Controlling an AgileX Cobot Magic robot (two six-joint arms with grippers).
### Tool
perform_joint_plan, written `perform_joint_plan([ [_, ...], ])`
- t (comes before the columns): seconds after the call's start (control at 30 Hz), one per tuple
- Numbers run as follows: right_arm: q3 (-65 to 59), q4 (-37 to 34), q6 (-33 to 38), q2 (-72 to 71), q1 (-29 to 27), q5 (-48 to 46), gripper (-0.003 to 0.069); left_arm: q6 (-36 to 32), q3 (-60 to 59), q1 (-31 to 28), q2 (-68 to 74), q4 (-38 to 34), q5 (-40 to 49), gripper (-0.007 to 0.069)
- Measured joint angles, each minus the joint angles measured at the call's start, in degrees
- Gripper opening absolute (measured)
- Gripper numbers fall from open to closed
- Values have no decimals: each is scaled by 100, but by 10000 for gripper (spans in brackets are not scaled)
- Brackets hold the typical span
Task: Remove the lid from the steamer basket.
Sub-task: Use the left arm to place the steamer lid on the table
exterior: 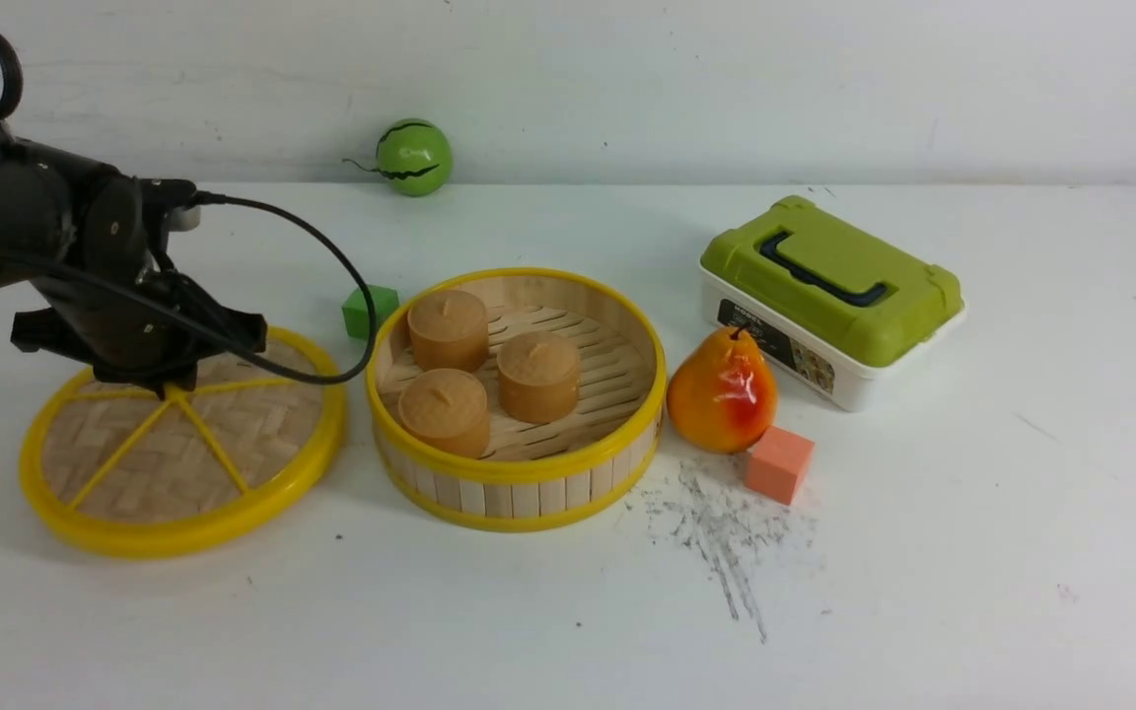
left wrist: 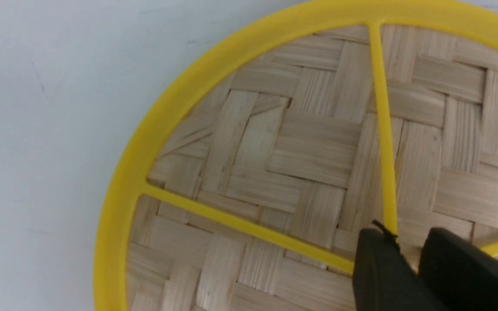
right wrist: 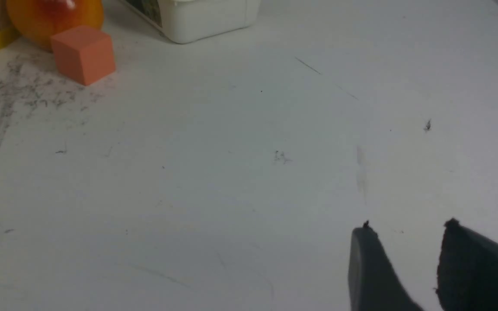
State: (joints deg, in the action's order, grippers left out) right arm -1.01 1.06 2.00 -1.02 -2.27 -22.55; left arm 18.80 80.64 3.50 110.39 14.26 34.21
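The lid [exterior: 183,463], a woven bamboo disc with a yellow rim and spokes, hangs from my left gripper just above the table to the left of the steamer basket [exterior: 519,473]. The basket stands uncovered, with slat walls and yellow rims. My left gripper [exterior: 169,385] points down at the lid's centre, where the spokes meet. In the left wrist view its jaws [left wrist: 404,242] stand close together around the hub of the lid [left wrist: 301,142], and the knob is hidden between them. My right gripper [right wrist: 407,229] is open and empty above bare table, out of the front view.
Three brown buns [exterior: 489,370] sit in the basket. A pear [exterior: 723,392] and an orange cube [exterior: 780,463] lie to its right, with a green-lidded white box [exterior: 829,296] behind them. A green cube [exterior: 369,310] and a green ball [exterior: 413,157] lie farther back.
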Motion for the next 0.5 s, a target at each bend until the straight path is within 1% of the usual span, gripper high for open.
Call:
perform_joint_plan([
  [0.17,0,0,0,0,0,0,240,0,0,0,18,-119,-36,106],
  [0.23,0,0,0,0,0,0,240,0,0,0,18,-185,-40,122],
  [0.27,0,0,0,0,0,0,240,2,0,0,18,-269,-34,148],
  [0.3,0,0,0,0,0,0,240,2,0,0,18,-278,-34,148],
  [0.37,0,0,0,0,0,0,240,14,0,0,18,-333,-34,194],
  [0.5,0,0,0,0,0,0,240,14,-7,0,-25,-346,-19,216],
])
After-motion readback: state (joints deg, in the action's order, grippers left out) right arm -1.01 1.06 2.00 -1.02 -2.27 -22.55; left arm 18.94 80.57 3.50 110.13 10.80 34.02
